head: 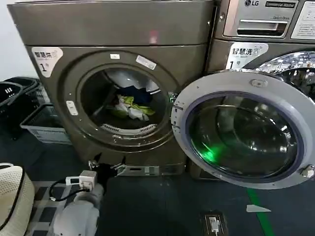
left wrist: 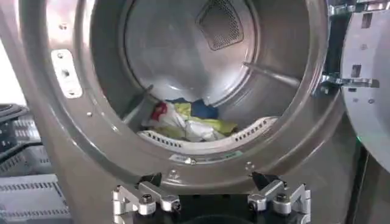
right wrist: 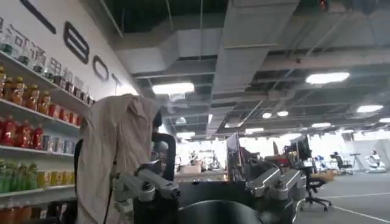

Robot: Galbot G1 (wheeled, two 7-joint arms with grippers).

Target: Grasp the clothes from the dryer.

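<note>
The dryer (head: 59, 29) stands bronze-grey with a white "1" sticker, its round porthole uncovered. Its silver-rimmed glass door (head: 295, 118) is swung wide to the right. The clothes (head: 130, 107) lie as a small heap on the drum floor, yellow-green and white with dark blue behind. In the left wrist view the clothes (left wrist: 186, 125) also show a red piece. My left gripper (head: 106, 168) hovers low in front of the machine, just under the porthole rim. The left gripper (left wrist: 210, 181) is open and holds nothing. My right gripper (right wrist: 207, 173) points away into the room, open and empty.
A second machine with an LG panel (head: 261, 19) stands to the right behind the open door. Grey and dark baskets (head: 44, 123) sit on the floor at the left, a white woven thing (head: 12, 196) nearer me. Green tape (head: 256, 206) marks the floor.
</note>
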